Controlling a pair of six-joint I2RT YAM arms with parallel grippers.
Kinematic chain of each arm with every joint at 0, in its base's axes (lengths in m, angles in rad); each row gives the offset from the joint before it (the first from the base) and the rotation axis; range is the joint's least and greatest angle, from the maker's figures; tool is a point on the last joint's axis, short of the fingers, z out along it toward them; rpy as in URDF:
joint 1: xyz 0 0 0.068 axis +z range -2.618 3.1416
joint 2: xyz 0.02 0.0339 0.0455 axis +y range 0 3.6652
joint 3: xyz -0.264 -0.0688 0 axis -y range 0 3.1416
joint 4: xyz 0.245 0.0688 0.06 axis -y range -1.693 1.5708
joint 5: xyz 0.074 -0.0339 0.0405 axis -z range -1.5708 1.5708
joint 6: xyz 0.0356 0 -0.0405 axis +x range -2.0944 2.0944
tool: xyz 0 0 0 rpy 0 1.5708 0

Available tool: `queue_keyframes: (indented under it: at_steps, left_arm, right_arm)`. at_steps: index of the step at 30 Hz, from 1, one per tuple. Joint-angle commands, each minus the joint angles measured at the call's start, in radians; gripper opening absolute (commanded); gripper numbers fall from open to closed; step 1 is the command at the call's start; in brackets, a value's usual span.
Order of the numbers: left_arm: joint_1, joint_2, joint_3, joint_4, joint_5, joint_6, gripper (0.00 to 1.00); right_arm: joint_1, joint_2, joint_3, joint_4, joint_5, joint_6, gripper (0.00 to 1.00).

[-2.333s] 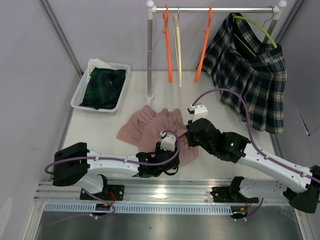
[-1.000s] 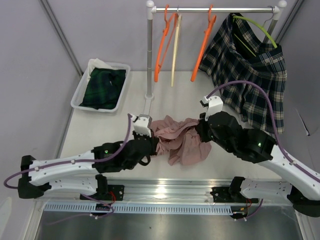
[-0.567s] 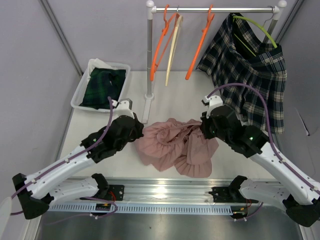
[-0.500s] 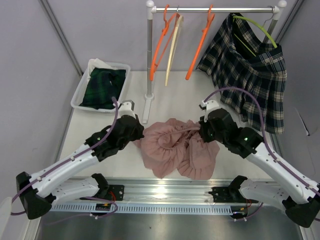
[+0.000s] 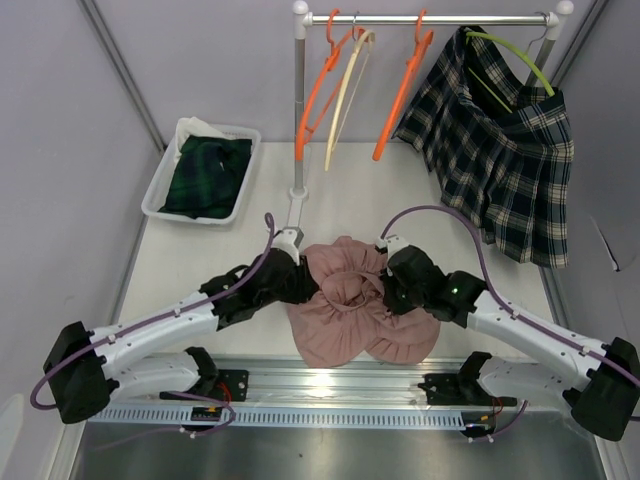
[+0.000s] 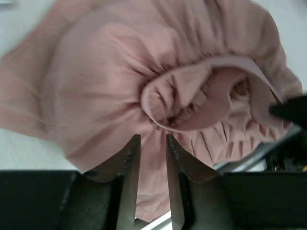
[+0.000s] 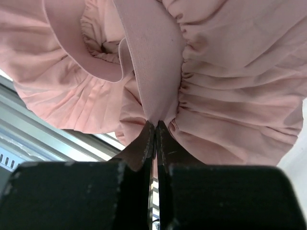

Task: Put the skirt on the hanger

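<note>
Evidently at the gathering step: gripped the pink skirt [image 5: 345, 315], heaped on the tabletop [image 5: 200, 262] between the arms, by its elastic waistband [image 7: 148, 57] in the pinched-shut right claw [image 7: 154, 129]. Hovered the left claw [image 6: 148, 160] over the gathers, narrowly parted, holding nothing. Needed next, probably, a second grip on the band, then a lift to the cream hanger [image 5: 348, 100]. Noted orange hangers [image 5: 318, 90] crowding it, plaid skirt [image 5: 505, 160] hung rightward, white bin [image 5: 158, 197] far left.

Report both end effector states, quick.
Left end effector: open, above the pink skirt, gripping nothing.
Right end effector: shut on the pink skirt's waistband.
</note>
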State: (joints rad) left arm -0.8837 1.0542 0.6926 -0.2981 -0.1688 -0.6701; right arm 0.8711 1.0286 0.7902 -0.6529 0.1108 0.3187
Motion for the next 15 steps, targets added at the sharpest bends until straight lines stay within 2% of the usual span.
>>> queue_keyframes:
  at_steps: [1,7,15]
  left_arm:
    - [-0.066,0.003,-0.027,0.083,0.0,-0.032,0.35]
    - [-0.066,0.105,-0.027,0.136,-0.052,-0.075,0.38]
    - [-0.066,0.259,-0.008,0.254,-0.049,-0.106,0.42]
  right_arm:
    - [-0.004,0.016,0.06,0.021,0.047,0.023,0.02]
    - [-0.009,0.013,0.069,0.001,0.05,0.023,0.03]
    - [-0.024,-0.012,0.073,-0.027,0.047,0.019,0.04]
